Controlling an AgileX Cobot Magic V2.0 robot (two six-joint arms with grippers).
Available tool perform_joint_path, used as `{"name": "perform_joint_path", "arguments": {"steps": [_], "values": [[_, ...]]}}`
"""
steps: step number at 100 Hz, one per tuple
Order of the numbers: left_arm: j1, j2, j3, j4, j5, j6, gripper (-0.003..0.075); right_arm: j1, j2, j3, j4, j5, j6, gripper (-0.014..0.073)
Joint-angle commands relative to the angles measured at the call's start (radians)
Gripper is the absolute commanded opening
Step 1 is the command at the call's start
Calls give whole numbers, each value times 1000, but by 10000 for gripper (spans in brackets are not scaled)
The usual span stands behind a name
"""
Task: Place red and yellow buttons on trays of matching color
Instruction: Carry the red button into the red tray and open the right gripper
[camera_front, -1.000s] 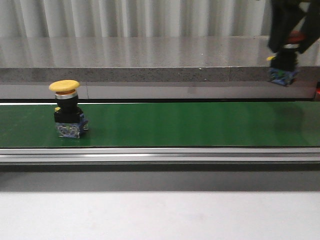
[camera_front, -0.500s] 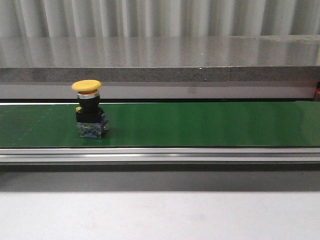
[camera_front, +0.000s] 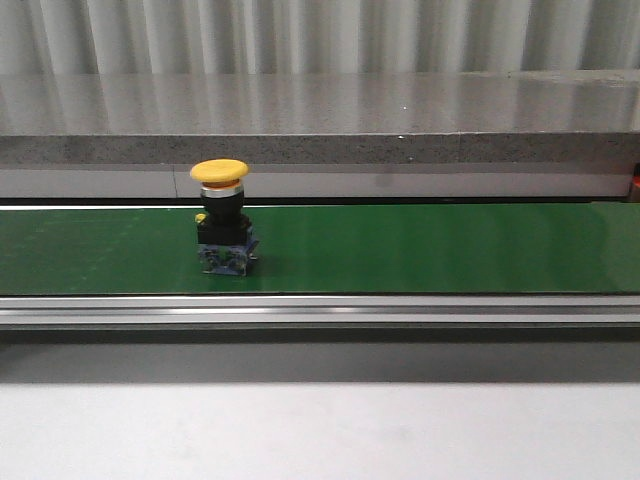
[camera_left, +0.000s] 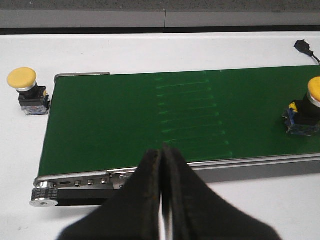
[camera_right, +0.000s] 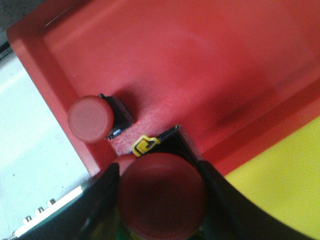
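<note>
Right gripper (camera_right: 162, 200) clamped on red button (camera_right: 162, 195) above red tray (camera_right: 200, 65); left gripper (camera_left: 162, 150) closed, empty, over green belt (camera_left: 125, 115).

L gripper (camera_left: 162, 165): black, tapered matte jaws | R gripper (camera_right: 160, 200): dark, glossy rounded jaws

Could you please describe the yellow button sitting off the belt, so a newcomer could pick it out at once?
In the left wrist view, find the green conveyor belt on the white table. Just past the belt's roller end, a yellow button stands upright on the bare table. Its twin, another yellow mushroom-capped button, rides on the belt itself; this one stands beside it, off the green.
</note>
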Motion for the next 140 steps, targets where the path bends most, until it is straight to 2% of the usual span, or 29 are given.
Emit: {"name": "perform_joint_path", "arguments": {"steps": [1,20,63,72,85,90,140], "values": [[-8,1,-27,-12,-74,-4,-20,-7,-1,-83,-1,-39,5,120],[-8,1,-27,-12,-74,-4,-20,-7,102,-164,-1,-87,12,120],[-8,1,-27,-12,-74,-4,-20,-7,233,-177,37,-190,14,125],[-8,1,-27,-12,-74,-4,-20,-7,239,-177,40,-186,14,185],[-8,1,-27,-12,-74,-4,-20,-7,237,-177,40,-192,14,405],[-8,1,-27,-12,-74,-4,-20,-7,236,-180,40,-193,14,449],[-8,1,-27,-12,-74,-4,-20,-1,42,-176,38,-140,14,456]]}}
